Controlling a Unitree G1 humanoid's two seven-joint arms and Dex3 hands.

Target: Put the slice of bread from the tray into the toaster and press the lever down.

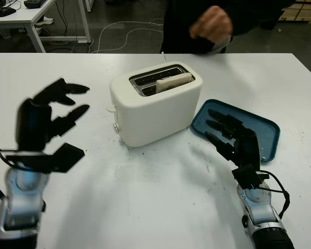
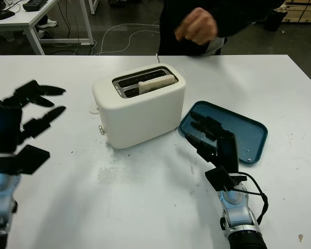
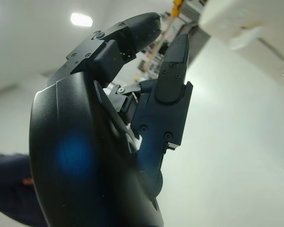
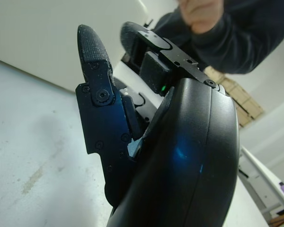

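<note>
I see one slice of bread (image 1: 173,82) standing on edge in the nearer slot of the toaster (image 1: 154,104), its top edge poking above the rim. Its long axis runs along the slot, across the white surface (image 1: 160,202) from my left toward my right and slightly away from me. There is one toaster, with two slots, and its lever (image 1: 111,109) and a small knob sit on the end face that looks toward my left hand (image 1: 49,122). One blue tray (image 1: 267,136) lies just right of the toaster, nothing on its bare part.

My left hand is raised above the surface, well left of the toaster, open and holding nothing. My right hand (image 1: 230,136) is open too, its fingers (image 1: 217,126) reaching over the near left part of the tray.

Beyond the far edge of the surface a person in dark clothes stands, one hand (image 1: 211,25) held above and behind the toaster.
</note>
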